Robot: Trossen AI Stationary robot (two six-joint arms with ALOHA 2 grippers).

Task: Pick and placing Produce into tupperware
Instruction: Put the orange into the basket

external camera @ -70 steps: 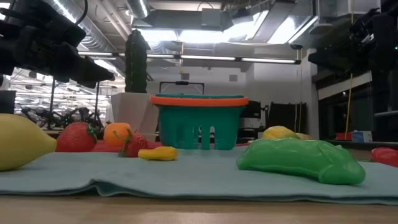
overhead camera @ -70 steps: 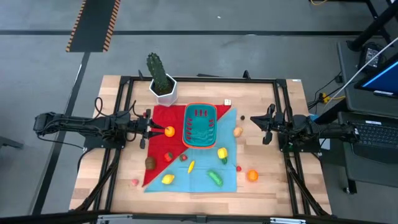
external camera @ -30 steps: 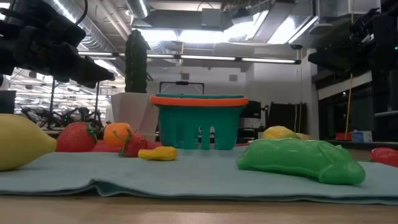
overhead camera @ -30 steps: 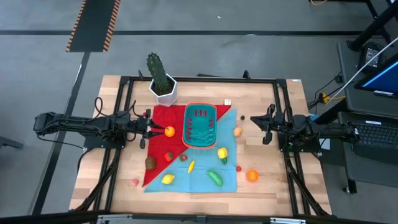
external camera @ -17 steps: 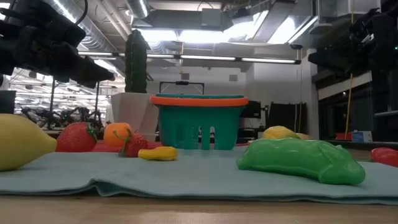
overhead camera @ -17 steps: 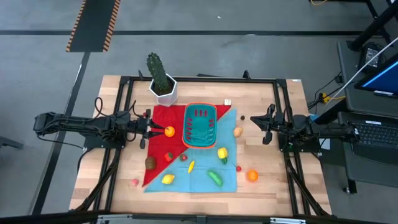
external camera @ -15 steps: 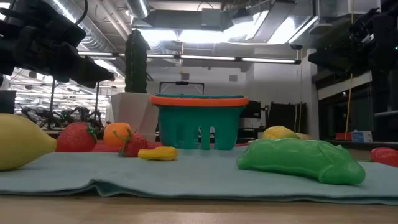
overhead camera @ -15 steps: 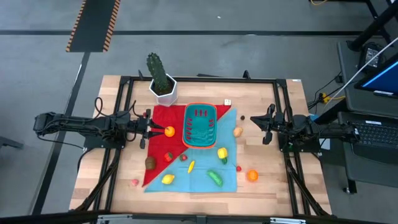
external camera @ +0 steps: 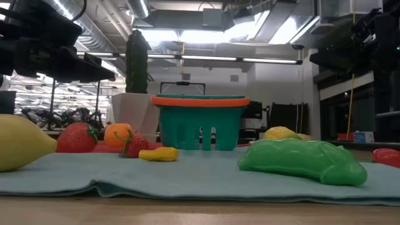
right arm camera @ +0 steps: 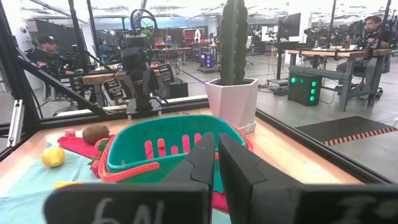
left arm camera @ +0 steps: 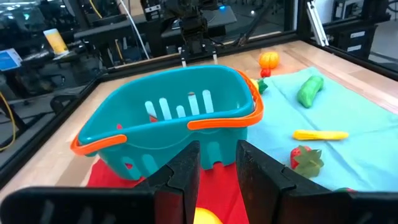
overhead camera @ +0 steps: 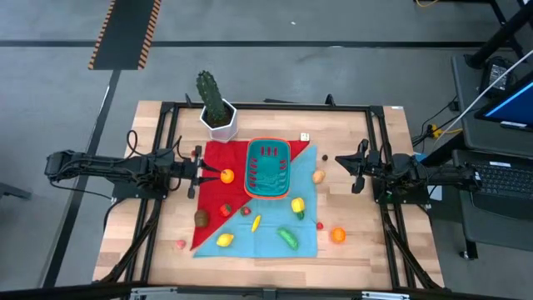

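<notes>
**A:** The left gripper [overhead camera: 202, 174] hovers beside the orange fruit [overhead camera: 226, 176], its fingers a little apart, holding nothing. If they close off-centre, I'd expect the round fruit to roll across the red cloth [overhead camera: 218, 200].

**B:** And the right gripper [overhead camera: 343, 164]?

**A:** Waiting beyond the teal basket [overhead camera: 268, 167], fingers almost together, empty. The basket looks empty; fruit lies scattered on the blue cloth [overhead camera: 275, 225]. A wooden table [overhead camera: 379, 242], a cactus pot [overhead camera: 218, 119], a workshop with people behind.

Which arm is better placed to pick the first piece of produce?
Probably the left. Its hand is right beside the orange fruit, next to the tupperware. The right hand waits at the table's other side.
</notes>
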